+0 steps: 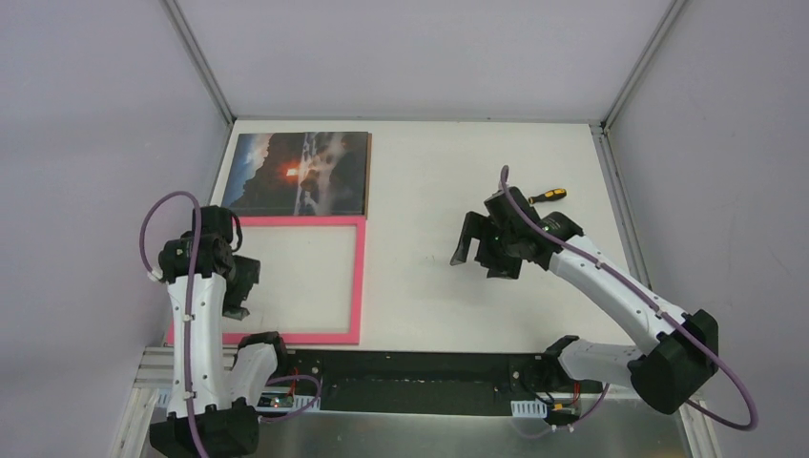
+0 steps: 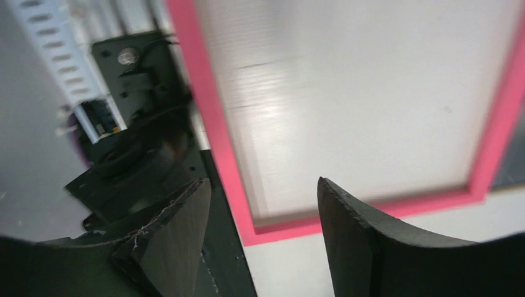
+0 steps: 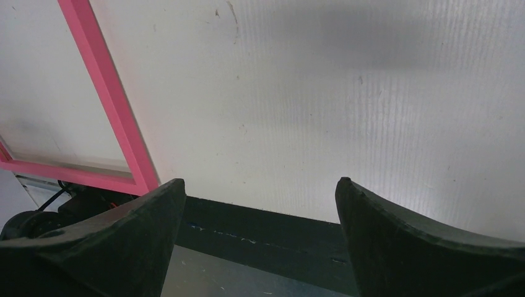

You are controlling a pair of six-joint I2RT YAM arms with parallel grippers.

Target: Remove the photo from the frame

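A: Photo (image 1: 300,174): where is it relative to the jaws?
B: Biggest first. On the table (image 1: 458,162) the frame (image 1: 359,277) lies flat toward 8 o'clock. Nothing in it, bare table shows through. The photo sits outside it, at the frame's 12, just beside the far rail, maybe touching. Long axis runs 9-to-3.
A: Grippers?
B: The left gripper (image 1: 236,291) hangs over the frame's opening, jaws apart, empty. It has the photo at its 1 o'clock. The right gripper (image 1: 482,256) is mid-table, jaws wide, empty, with the photo off at its 10. Left arm's nearer. There's a screwdriver (image 1: 549,195) at 1 o'clock of the right one.
A: Verdict?
B: Looks done to me.
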